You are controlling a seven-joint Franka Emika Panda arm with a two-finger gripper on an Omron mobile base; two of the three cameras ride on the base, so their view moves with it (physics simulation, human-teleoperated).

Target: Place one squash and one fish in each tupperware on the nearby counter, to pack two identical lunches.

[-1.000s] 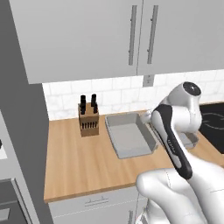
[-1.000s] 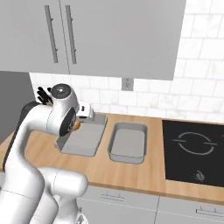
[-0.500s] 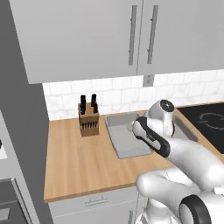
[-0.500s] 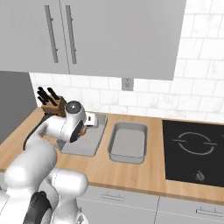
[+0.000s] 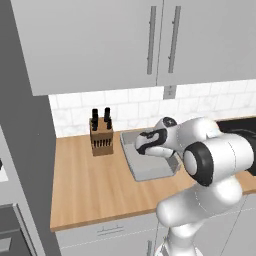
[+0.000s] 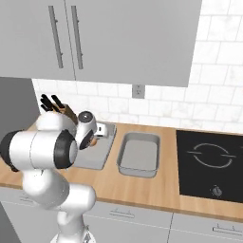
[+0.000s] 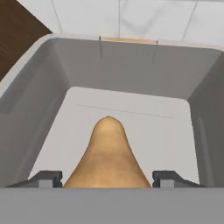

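White tiled wall and pale grey upper cabinets back a long light-brown wooden countertop (image 5: 95, 185), which carries a wooden knife block (image 5: 101, 137) with black handles at its left, two shallow grey rectangular tupperware tubs side by side, and a black cooktop (image 6: 211, 163) set in at the right. Over the left grey tub (image 6: 97, 152) the white arm bends low, and its gripper (image 7: 107, 177) hangs inside that tub's walls (image 7: 35, 109). From the hand view the two dark fingertips (image 7: 46, 177) stand spread wide on either side of a tan-orange, pear-shaped squash (image 7: 107, 159), its narrow end pointing toward the tub's far wall; whether the tips press the squash or merely flank it cannot be told. A small patch of orange (image 6: 94, 141) shows beside the hand from the right base view. The right grey tub (image 6: 138, 154) sits just beside the first, between it and the cooktop
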